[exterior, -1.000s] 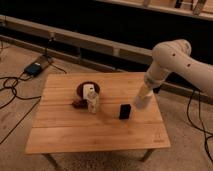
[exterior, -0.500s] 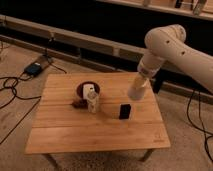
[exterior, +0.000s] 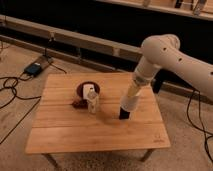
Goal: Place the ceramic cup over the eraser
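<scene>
The white ceramic cup (exterior: 128, 102) hangs at the end of my arm, which reaches in from the upper right. My gripper (exterior: 132, 93) is shut on the cup and holds it right above the eraser (exterior: 124, 114). The eraser is a small black block standing on the wooden table (exterior: 100, 131), right of centre. The cup's lower end meets or covers the eraser's top; I cannot tell whether they touch.
A dark round bowl (exterior: 86, 88), a cream-white bottle-like object (exterior: 91, 101) and a small dark reddish item (exterior: 77, 104) stand left of the eraser. Cables and a blue box (exterior: 34, 68) lie on the floor at the left. A low wall runs behind the table.
My arm has swung left with the cup, from the table's right edge to directly over the eraser. The other things have not moved.
</scene>
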Robot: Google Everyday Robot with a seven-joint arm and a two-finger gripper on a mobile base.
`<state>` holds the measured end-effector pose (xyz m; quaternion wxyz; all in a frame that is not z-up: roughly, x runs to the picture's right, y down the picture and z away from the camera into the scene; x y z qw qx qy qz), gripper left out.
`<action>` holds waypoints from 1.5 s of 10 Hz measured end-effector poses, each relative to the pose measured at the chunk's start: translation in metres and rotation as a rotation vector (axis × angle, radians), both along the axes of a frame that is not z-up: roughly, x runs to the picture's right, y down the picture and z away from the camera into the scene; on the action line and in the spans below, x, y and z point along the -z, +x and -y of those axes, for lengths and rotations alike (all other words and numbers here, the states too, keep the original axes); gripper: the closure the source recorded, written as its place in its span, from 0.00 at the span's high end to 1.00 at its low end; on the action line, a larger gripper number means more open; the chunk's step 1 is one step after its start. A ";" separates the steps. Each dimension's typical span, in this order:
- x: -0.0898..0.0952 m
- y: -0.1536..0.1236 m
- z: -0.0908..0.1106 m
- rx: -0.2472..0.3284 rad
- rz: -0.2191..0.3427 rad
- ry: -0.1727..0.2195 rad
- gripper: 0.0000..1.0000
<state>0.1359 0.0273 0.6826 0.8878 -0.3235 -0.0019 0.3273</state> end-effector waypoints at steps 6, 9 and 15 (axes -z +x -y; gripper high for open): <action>-0.030 -0.015 -0.018 -0.011 0.050 -0.043 0.00; -0.044 -0.015 -0.024 0.044 0.058 -0.072 0.00; -0.074 -0.006 -0.051 0.099 0.040 -0.124 0.00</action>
